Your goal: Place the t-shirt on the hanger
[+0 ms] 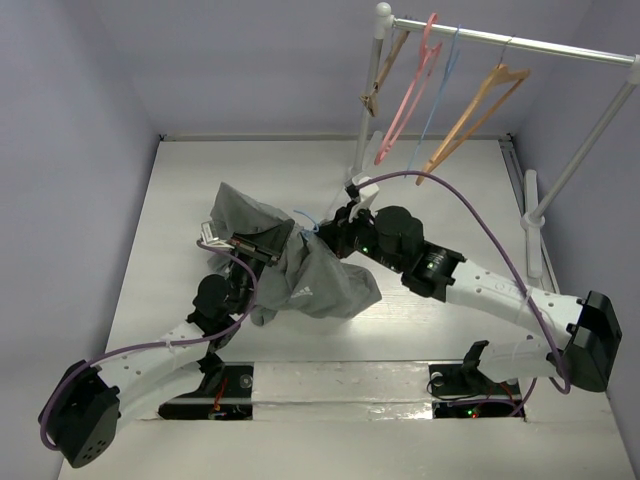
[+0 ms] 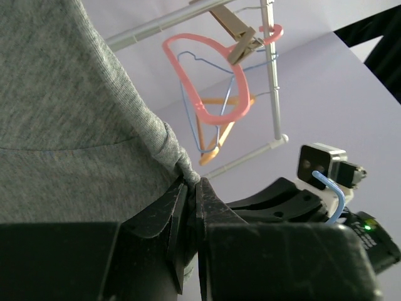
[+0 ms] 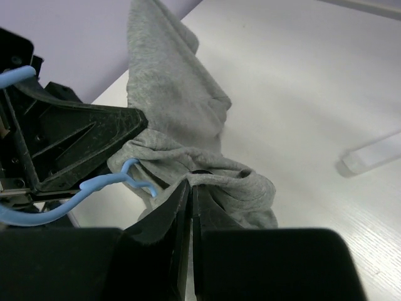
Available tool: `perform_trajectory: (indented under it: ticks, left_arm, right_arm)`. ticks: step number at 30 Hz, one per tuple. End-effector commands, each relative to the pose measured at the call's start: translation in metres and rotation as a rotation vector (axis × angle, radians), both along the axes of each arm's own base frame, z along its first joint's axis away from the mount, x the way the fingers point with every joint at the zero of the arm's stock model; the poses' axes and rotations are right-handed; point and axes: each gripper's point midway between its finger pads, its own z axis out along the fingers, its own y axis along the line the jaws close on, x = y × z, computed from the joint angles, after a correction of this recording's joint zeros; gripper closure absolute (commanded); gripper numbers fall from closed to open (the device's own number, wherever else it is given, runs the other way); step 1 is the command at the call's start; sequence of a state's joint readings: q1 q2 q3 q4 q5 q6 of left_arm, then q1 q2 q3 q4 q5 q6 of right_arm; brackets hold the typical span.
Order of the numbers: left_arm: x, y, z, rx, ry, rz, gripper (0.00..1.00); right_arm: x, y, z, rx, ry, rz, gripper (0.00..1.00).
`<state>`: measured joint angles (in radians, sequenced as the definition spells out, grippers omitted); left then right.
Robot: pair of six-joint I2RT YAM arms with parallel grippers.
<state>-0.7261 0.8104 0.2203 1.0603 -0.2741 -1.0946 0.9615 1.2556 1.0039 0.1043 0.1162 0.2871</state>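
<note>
The grey t-shirt hangs bunched between my two grippers above the middle of the table. My left gripper is shut on a twisted fold of its cloth. My right gripper is shut on another fold of the shirt. The light-blue hanger shows only as its curved hook, sticking out between the grippers. The hook also shows in the left wrist view and the right wrist view. The rest of the hanger is hidden by the shirt.
A white clothes rack stands at the back right, its foot on the table. On it hang a pink hanger, a thin blue one, a tan wooden one and a clip hanger.
</note>
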Motion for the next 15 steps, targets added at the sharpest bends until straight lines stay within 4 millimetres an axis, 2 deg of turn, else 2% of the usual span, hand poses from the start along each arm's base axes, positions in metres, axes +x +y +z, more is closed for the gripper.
perform_trajectory:
  ticks: [1,3,4,9,15]
  left_arm:
    - [-0.013,0.001,0.032,-0.105,-0.084,-0.056,1.00]
    - [-0.012,0.004,0.031,-0.110,-0.085,-0.041,1.00]
    - [-0.011,0.005,0.030,-0.114,-0.084,-0.032,1.00]
    - [-0.010,0.008,0.032,-0.125,-0.096,-0.017,1.00]
    - [-0.008,0.010,0.033,-0.115,-0.097,0.001,1.00]
  right_arm:
    - [-0.002,0.013,0.013,0.061,-0.003,0.051,0.88]
    - [-0.009,0.014,0.012,0.081,0.015,0.076,0.83]
    - [-0.011,0.012,0.015,0.092,0.013,0.082,0.76]
    - [-0.019,0.001,0.014,0.081,0.041,0.078,0.57]
    - [-0.027,-0.021,0.023,0.065,0.021,0.050,0.38]
